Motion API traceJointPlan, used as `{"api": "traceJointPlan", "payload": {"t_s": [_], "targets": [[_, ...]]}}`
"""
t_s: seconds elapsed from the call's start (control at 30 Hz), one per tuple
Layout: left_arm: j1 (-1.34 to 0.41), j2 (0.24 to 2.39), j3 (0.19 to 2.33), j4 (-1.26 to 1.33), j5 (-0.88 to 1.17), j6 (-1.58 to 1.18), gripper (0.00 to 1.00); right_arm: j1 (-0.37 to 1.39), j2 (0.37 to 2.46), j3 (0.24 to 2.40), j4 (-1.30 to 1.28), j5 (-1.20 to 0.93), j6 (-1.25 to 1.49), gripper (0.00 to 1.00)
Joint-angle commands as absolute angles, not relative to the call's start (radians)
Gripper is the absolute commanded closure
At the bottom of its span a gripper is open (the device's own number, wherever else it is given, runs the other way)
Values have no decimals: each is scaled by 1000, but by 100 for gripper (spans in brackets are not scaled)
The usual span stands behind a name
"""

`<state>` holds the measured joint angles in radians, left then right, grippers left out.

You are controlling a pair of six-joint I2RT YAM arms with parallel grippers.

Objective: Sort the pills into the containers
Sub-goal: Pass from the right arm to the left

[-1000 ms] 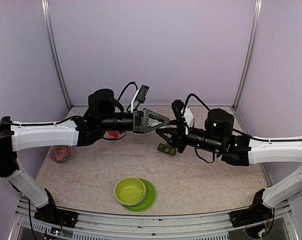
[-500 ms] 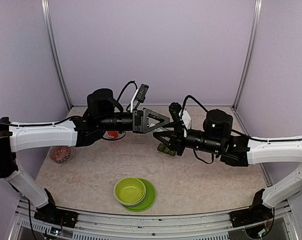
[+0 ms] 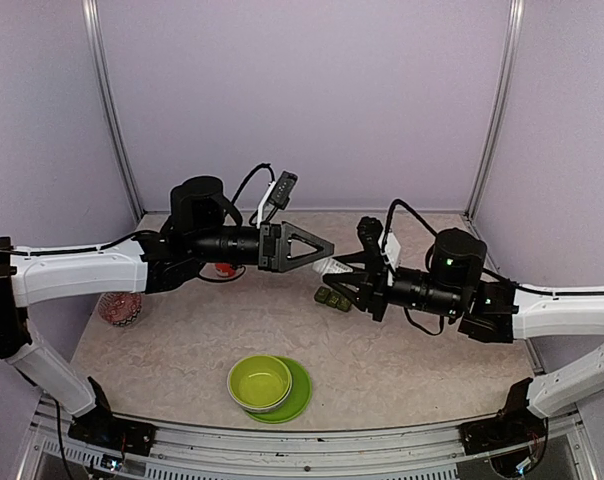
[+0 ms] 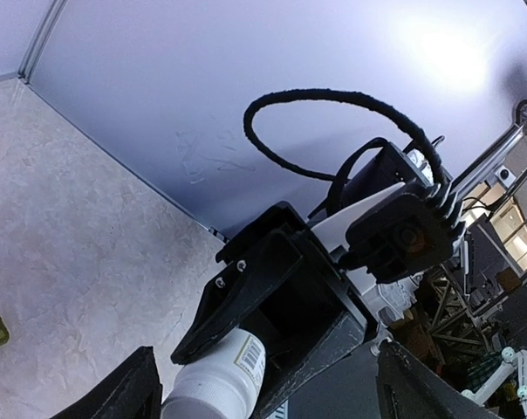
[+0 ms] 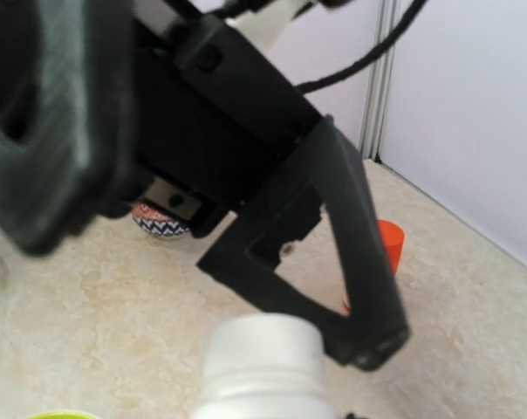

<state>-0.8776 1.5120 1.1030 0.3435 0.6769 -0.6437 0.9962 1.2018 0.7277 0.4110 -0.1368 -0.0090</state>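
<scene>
While clamping the white bottle [image 4: 215,388] tight in the right gripper [image 3: 344,274], holds the left gripper [image 3: 325,247] widely open around it, with the containers [image 3: 333,298] at six o'clock from it.

R-wrist cam | white bottle [image 5: 262,362] cap at bottom centre | left gripper's finger [image 5: 351,218] black, open-framed, tip just beside cap | orange-red bottle [image 5: 388,244] upright behind | patterned round object [image 5: 159,220] partly hidden

I'm looking at a robotics lab test cell. Plain lavender panels [image 3: 302,100] set in aluminium posts [image 3: 107,110] box in a marble-patterned tabletop [image 3: 422,350], and a metal rail [image 3: 302,440] runs along the bottom of the frame. At the lower right of the left wrist view, metal racks and equipment [image 4: 486,305] crowd together.
</scene>
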Motion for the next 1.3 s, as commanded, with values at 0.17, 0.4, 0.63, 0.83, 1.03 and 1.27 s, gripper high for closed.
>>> {"api": "traceJointPlan", "payload": {"t_s": [0.17,0.4,0.63,0.83,1.03,1.27], "targets": [[-874,1513,1138,243,766,-601,19,979,1119,658,520,-158,-56,88],[-874,1533,1155,225,786,-586,30,979,1131,659,524,-192,-72,89],[-873,1556,1176,219,792,-580,47,980,1140,662,517,-202,-71,88],[-874,1567,1183,208,792,-573,56,979,1146,664,514,-196,-68,88],[-877,1571,1193,181,774,-554,71,980,1159,670,514,-198,-66,88],[-879,1572,1191,188,762,-551,82,979,1160,666,516,-193,-63,86]]}}
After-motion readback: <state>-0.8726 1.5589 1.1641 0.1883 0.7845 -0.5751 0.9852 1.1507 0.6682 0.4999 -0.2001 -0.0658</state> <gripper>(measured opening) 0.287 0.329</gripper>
